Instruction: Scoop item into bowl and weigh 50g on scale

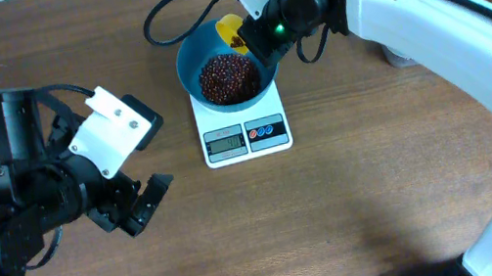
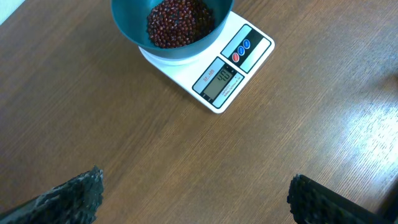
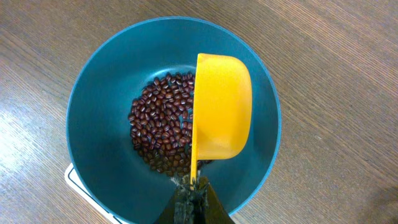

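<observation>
Beans: too many to count, one loose heap on the floor of the bowl, slightly left of centre in the right wrist view. No stray beans visible on the table.

Counts: 1 bowl, 1 scale, 1 yellow scoop, 2 grippers. The bowl sits on the scale platform, at the far middle of the table. The scale front has 1 display and 3 round buttons, one red and two blue. The display is lit, but I can't read the digits with confidence.

Scoop: inside the bowl, above the heap's right side and rolled on edge. Its mouth faces left toward the beans and its back faces right. The long axis runs from the handle at the bowl's right rim up toward the far rim. A few beans are still in it.

Right gripper: fingers clamped tight on the scoop handle, over the bowl rim.

Left gripper: jaws spread wide, nothing between them, touching nothing. It hangs over bare table, well left of and nearer than the scale.
</observation>
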Available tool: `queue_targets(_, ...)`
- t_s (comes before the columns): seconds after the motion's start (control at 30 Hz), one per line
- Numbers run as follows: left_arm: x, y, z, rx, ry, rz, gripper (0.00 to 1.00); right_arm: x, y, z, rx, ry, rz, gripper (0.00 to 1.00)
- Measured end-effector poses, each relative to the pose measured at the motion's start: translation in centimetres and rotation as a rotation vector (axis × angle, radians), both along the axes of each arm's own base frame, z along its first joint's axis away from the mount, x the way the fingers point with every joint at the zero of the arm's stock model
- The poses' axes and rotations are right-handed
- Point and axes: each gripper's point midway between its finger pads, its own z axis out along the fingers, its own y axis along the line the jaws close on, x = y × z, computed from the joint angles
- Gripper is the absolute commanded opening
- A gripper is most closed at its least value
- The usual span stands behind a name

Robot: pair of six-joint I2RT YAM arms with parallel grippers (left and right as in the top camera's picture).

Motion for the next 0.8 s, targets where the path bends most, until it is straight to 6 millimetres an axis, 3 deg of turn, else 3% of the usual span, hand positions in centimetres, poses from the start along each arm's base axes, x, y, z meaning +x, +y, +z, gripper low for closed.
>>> queue_targets(0.8,0.0,0.0,0.0,0.0,0.0,0.0,0.99,1.02,0.05,0.57,0.002,-0.049,-0.012,0.04)
